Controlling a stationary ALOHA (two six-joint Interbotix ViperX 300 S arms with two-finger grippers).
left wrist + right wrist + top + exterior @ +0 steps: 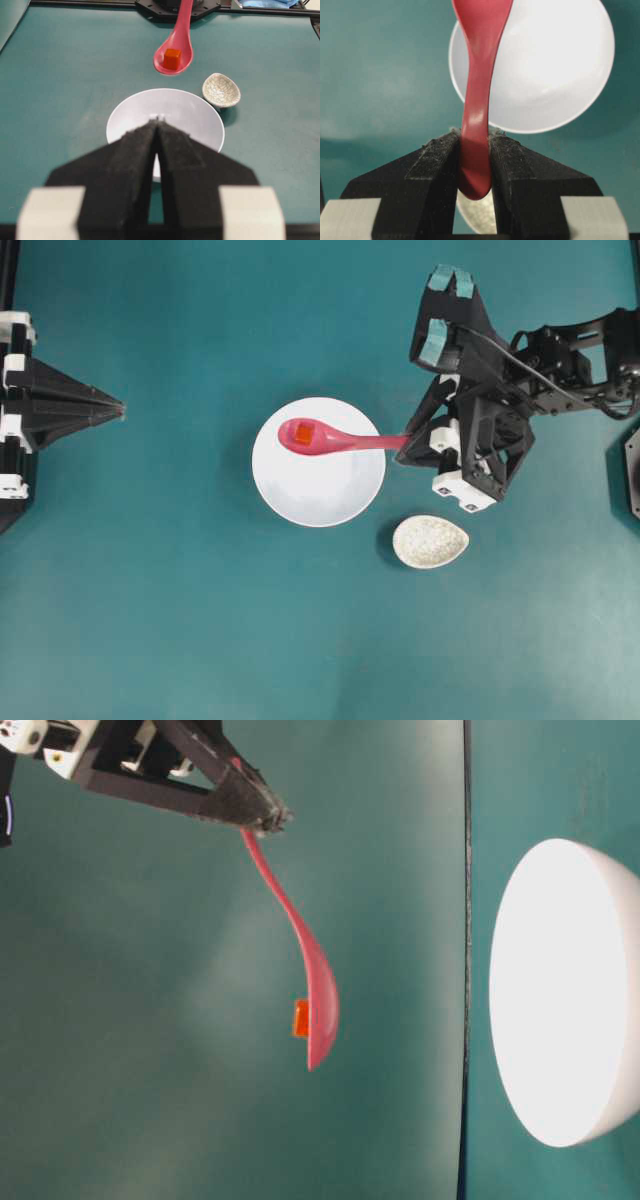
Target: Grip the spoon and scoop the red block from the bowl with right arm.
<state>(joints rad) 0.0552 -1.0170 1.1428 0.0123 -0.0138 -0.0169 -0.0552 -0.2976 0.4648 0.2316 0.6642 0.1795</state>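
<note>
While the right jaws [475, 150] clamp the spoon [335, 441] handle, its long axis runs out over the bowl [318, 490] — red block [302, 432] aboard; left jaws [157, 122] pressed together.

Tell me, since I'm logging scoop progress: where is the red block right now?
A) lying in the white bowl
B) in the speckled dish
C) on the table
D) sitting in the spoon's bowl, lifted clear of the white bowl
D: the red block sits in the spoon, which the table-level view shows apart from the bowl.

Block [303, 432] in spoon [330, 439], raised over bowl [318, 490] (no contact); small dish [430, 541] just right on counter [150, 590].
</note>
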